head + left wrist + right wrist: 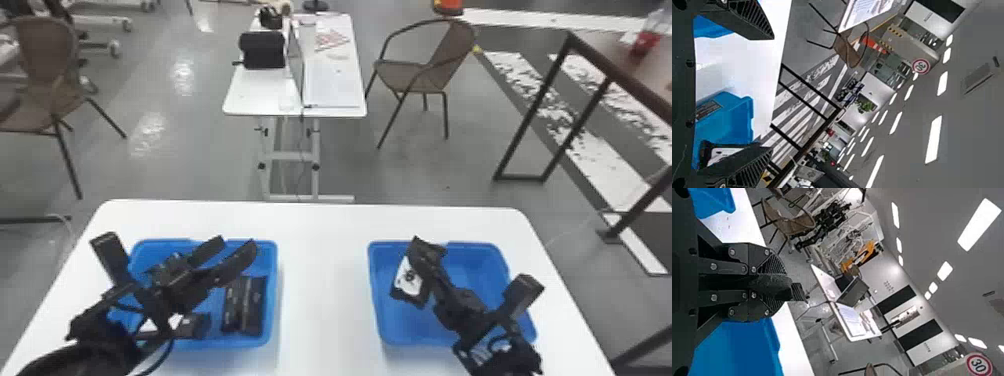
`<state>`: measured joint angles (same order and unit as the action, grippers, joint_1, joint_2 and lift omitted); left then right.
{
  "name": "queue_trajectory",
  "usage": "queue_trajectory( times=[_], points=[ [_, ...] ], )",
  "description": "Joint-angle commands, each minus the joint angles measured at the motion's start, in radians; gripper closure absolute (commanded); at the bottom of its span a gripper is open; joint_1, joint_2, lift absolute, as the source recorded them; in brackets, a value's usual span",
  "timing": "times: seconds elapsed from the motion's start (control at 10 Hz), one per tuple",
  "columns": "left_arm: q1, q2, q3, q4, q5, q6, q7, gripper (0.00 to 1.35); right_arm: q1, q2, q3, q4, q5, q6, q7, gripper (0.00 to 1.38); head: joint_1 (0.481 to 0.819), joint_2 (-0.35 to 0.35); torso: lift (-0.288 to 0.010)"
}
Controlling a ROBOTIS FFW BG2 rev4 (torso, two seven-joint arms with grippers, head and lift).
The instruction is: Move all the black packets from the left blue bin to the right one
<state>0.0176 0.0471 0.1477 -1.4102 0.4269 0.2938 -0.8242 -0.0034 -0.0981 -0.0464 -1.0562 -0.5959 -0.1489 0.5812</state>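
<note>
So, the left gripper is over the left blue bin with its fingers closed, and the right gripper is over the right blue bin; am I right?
No: the left gripper over the left blue bin has its fingers apart, as the head view shows; the right gripper is over the right blue bin.

got a shiny gray floor (165,185) here, a far white table (255,95) with an open laptop (854,291), brown chair (410,75) just beside, white floor stripes (590,160) off right, plus bright ceiling lights (933,139).
</note>
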Motion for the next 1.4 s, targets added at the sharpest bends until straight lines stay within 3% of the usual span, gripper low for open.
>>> queue_trajectory(
  times=[0.0,0.1,0.2,0.3,0.6,0.8,1.0,1.3],
  points=[
    [0.028,-0.007,0.046,-0.056,0.003,-0.005,0.002,0.0,-0.049,-0.022,-0.015,0.102,0.031,-0.006,-0.001,1.22,0.695,-0.082,0.0],
    [0.035,-0.013,0.064,-0.07,-0.005,-0.008,0.007,0.03,-0.07,-0.02,-0.061,0.14,0.085,-0.006,-0.006,0.81,0.695,-0.076,0.0],
    [0.039,-0.016,0.075,-0.07,-0.017,-0.005,0.023,0.16,-0.073,-0.015,-0.087,0.139,0.114,-0.005,-0.038,0.26,0.695,-0.079,0.0],
    [0.044,-0.021,0.082,-0.07,-0.03,0.018,0.045,0.22,-0.069,-0.015,-0.09,0.116,0.093,-0.015,-0.05,0.01,0.695,-0.09,0.0],
    [0.047,-0.039,0.105,-0.07,-0.083,0.214,0.123,0.28,0.005,0.02,-0.101,-0.099,0.013,-0.086,-0.07,0.27,0.695,-0.1,0.0],
    [0.032,-0.042,0.098,-0.07,-0.106,0.354,0.212,0.28,0.059,0.028,-0.102,-0.226,-0.012,-0.086,-0.07,0.29,0.695,-0.102,0.0],
    [-0.025,-0.033,0.076,-0.07,-0.16,0.527,0.304,0.28,0.089,0.04,-0.099,-0.28,-0.044,-0.075,-0.07,0.29,0.695,-0.106,0.0],
    [-0.125,-0.027,0.072,-0.026,-0.25,0.708,0.335,0.29,0.094,0.052,-0.09,-0.285,-0.051,-0.072,-0.07,0.29,0.695,-0.098,0.0]
  ],
)
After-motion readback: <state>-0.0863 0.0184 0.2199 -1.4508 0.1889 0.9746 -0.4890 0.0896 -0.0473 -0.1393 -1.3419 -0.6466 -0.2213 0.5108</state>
